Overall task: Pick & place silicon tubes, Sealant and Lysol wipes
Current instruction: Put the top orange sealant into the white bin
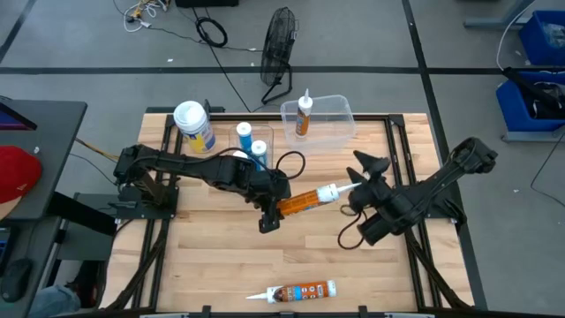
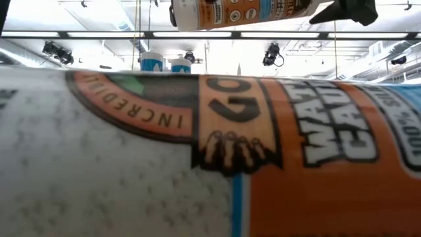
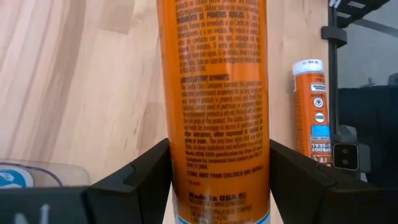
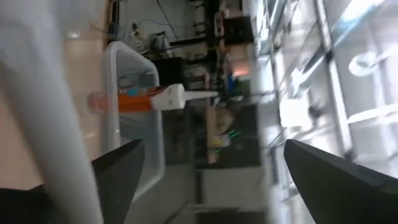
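While the left end effector (image 1: 270,210) clamps its two dark fingers (image 3: 134,186) around the orange body of a sealant tube (image 1: 307,199), that tube hangs level above the middle of the wooden desk (image 1: 221,256), its white nozzle pointing toward the right arm. The right end effector (image 1: 364,172) sits just beside the nozzle tip with its fingers spread wide and nothing between them. At the far edge of the desk the Lysol wipes (image 1: 194,126) canister stands upright near the left corner, white lid up. Just beside it two slim blue-and-white cylinders (image 1: 252,141) stand in a clear container whose edges are hard to make out. Farther right along that edge, a clear plastic bin (image 1: 335,110) holds another orange tube (image 1: 305,115) standing nozzle up. A second sealant tube (image 1: 300,291) lies on its side at the near edge of the desk, well apart from both arms, and fills most of the low view.
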